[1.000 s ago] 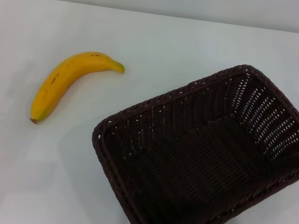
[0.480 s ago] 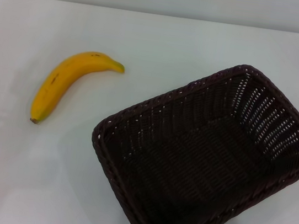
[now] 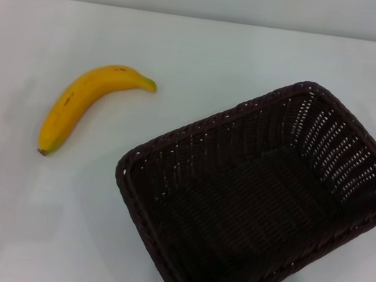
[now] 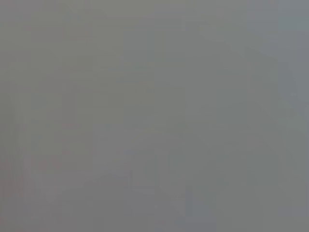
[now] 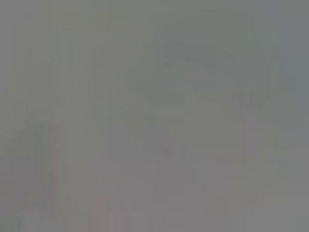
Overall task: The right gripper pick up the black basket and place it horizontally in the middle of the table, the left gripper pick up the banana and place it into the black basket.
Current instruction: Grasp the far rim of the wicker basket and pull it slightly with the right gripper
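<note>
The black wicker basket (image 3: 258, 200) sits skewed at about four o'clock on the white table (image 3: 207, 52), not yet squared up in the middle; the banana (image 3: 84, 104) lies loose at nine o'clock, well apart from it. Neither gripper is in view, so their jaws cannot be told. No writing shows.

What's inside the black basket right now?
Nothing: the black basket shows only its own woven floor and walls. The banana lies outside it on the table, toward the robot's left, apart from the rim. Whatever is under the basket is covered.
</note>
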You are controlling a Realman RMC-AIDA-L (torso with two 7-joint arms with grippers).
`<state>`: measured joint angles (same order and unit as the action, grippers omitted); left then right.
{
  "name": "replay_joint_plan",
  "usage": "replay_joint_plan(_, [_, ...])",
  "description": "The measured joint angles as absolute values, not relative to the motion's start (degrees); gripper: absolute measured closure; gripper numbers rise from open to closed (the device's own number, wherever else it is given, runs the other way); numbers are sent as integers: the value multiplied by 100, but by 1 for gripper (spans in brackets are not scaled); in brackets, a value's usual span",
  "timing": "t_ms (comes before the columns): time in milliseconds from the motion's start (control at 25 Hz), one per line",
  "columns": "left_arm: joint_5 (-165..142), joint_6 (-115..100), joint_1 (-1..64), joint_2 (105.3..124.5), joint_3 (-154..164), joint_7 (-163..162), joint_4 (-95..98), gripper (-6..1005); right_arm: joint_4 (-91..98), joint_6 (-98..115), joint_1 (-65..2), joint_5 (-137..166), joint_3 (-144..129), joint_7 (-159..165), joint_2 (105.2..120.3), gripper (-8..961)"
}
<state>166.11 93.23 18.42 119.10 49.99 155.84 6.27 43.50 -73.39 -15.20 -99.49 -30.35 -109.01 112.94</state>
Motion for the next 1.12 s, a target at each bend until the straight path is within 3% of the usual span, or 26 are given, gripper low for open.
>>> replay_joint_plan(280, [16594,9336,1688,11908,5011,15550,632,111,6533,-7861,-1799,-7984,-3173,-7937,11118,115])
replay_joint_plan(640, [16587,9358,1527,11909,5021,15547,633,112,8064,-9589,-3226,-5066,-3883,-4656,10545,116])
replay_joint_plan(760, [16548,9311,1552,11906,5021,15548,633,111,7952,-10297,-3792,-4347,-3928,-4133,10434,116])
replay_joint_plan(920, [16460,9294,1612,11885,5018,15547,633,111,7809,-10712,-4099,-4000,-4018,-3942,10454,116])
replay_joint_plan(1120, [16447,9268,1565,11874,5018,15547,649,111,7506,-10843,-4545,-3585,-4866,-3479,10660,117])
